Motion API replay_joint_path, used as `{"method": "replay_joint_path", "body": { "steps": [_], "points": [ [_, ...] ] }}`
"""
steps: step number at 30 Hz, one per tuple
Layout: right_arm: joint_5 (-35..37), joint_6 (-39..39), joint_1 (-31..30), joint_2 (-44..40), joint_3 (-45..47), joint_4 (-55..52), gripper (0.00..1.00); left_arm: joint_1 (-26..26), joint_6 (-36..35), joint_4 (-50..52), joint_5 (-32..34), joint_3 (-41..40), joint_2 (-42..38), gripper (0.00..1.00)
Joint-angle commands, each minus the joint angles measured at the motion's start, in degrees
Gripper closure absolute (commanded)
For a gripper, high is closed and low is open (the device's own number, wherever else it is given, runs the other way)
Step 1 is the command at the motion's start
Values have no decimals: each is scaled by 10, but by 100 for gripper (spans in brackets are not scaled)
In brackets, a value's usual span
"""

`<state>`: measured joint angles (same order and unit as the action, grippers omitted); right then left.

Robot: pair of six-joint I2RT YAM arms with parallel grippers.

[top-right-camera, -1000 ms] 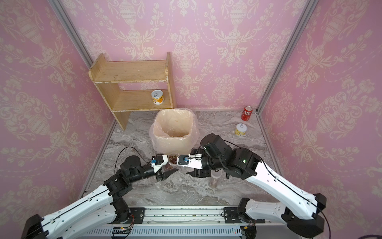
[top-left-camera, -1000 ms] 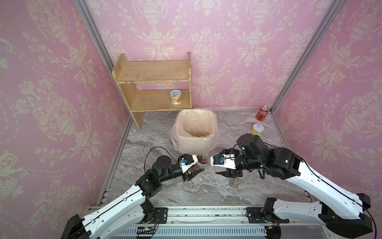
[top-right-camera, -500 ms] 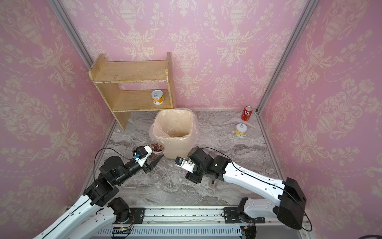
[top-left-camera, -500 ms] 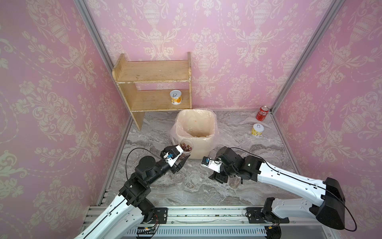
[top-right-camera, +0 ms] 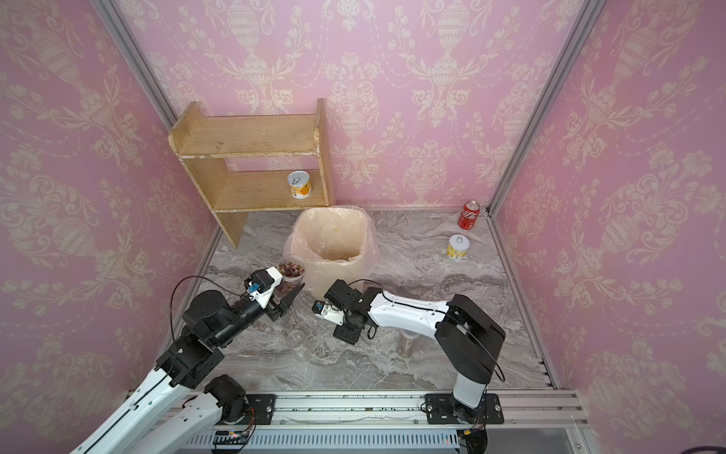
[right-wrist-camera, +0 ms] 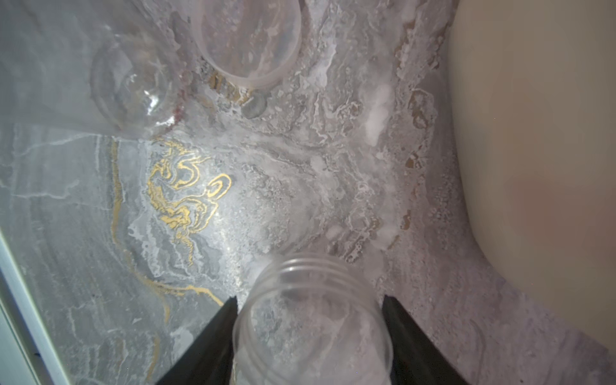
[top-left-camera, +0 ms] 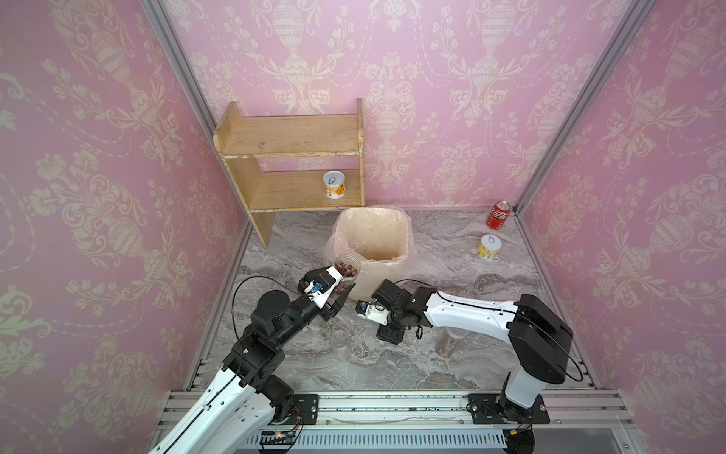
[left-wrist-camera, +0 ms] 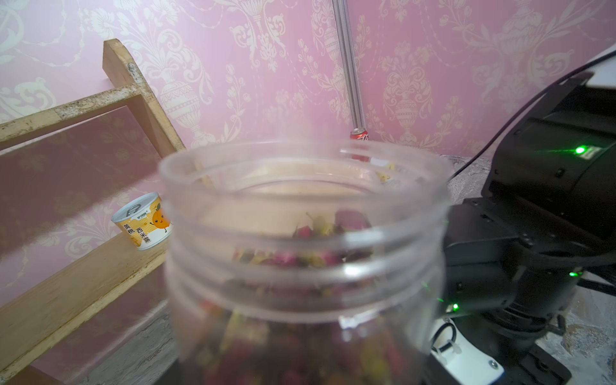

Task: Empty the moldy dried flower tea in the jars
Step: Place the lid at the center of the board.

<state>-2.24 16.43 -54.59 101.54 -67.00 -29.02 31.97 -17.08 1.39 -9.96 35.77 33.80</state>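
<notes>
In both top views the left gripper [top-left-camera: 341,287] is clamped on a short open jar [top-left-camera: 347,271], which it holds upright just beside the near left rim of the lined bin [top-left-camera: 406,236]. With the mouth up the dried flower tea [top-right-camera: 291,269] cannot spill, so the step in hand looks like carrying the jar over the bin to tip it. The right gripper [top-left-camera: 387,334] hangs low over the marble table [top-left-camera: 451,267], near the bin and clear of the pouring path. An empty clear jar [top-left-camera: 340,342] stands to its left, and a taller jar [top-left-camera: 450,344] with brownish contents stands to its right, under the arm. The left wrist view shows the held jar's threaded mouth uncapped and the buds heaped below the rim; the fingers are hidden there. In the right wrist view the black fingers [right-wrist-camera: 213,333] press on either side of a clear ringed piece [right-wrist-camera: 310,320], probably that jar's lid, low above the table as if to be set down. A whitish lid [right-wrist-camera: 246,43] lies farther off.
</notes>
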Motion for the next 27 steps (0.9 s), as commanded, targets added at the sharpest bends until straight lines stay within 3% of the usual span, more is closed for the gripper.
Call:
{"method": "replay_joint_path", "body": {
  "steps": [1, 10, 20, 27],
  "points": [
    [1, 4, -5, 34, -39, -2, 53, -5, -9, -12, -11, 22, -6, 43],
    [-3, 8, -4, 108, -95, -31, 48, -5, -17, 4, -10, 35, -15, 43],
    [0, -3, -4, 116, -111, -39, 14, -5, -23, 12, -11, 47, -8, 43],
    [-21, 10, -6, 63, -93, -43, 7, -5, -46, 47, 3, 82, -4, 42]
  ]
}}
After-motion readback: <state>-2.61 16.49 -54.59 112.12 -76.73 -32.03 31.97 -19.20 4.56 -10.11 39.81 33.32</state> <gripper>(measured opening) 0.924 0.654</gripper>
